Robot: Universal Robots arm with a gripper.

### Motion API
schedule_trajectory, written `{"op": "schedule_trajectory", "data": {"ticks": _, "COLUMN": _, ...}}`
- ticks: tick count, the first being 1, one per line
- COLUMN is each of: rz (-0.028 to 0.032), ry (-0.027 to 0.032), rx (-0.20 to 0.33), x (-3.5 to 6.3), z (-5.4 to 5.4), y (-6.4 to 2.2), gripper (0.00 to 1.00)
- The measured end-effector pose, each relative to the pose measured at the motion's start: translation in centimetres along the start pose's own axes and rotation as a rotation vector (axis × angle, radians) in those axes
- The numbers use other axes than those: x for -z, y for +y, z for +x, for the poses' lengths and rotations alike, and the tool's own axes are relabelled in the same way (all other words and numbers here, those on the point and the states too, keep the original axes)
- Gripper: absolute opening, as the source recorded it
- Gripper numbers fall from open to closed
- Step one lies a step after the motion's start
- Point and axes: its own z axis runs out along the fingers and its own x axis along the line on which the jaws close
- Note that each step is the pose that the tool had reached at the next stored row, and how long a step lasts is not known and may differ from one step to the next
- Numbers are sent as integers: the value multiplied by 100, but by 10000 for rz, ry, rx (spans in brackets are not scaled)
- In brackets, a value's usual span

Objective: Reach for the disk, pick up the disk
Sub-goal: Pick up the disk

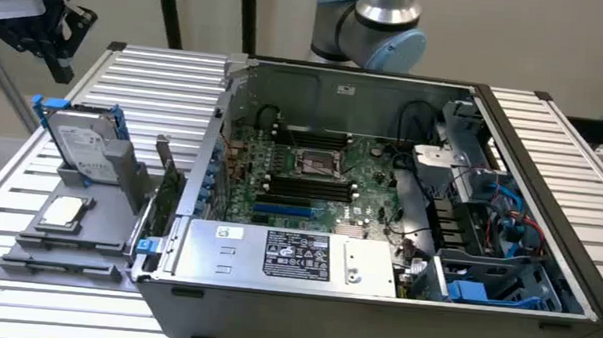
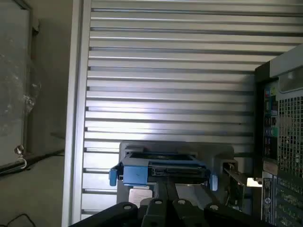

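table (image 1: 584, 178): ribbed silver slats | wall (image 1: 541, 34): plain beige | floor (image 2: 47, 198): apparently grey-beige

An open computer case (image 1: 355, 323) rests on the slatted table (image 1: 160, 82).

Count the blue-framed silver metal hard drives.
1. The hard drive stands upright in the grey tray at the exterior view's left; the computer case may hide others.

Making out no legible txt or nos anywhere. Finding white label (image 1: 74, 144) on disk (image 1: 97, 158), black-and-white label (image 1: 296, 255) on PSU box (image 1: 219, 252), both too small for reading.
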Motion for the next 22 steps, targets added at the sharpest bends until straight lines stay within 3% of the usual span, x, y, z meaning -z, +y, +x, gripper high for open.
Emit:
{"op": "schedule_trajectory", "data": {"ticks": 14, "rz": 1, "ry": 1, "rx": -2, "x": 1, "z": 11, "y": 7, "gripper": 11}}
{"op": "schedule_trajectory", "data": {"ticks": 22, "rz": 17, "ry": 2, "rx": 18, "x": -9, "z": 254, "y": 159, "gripper": 11}}
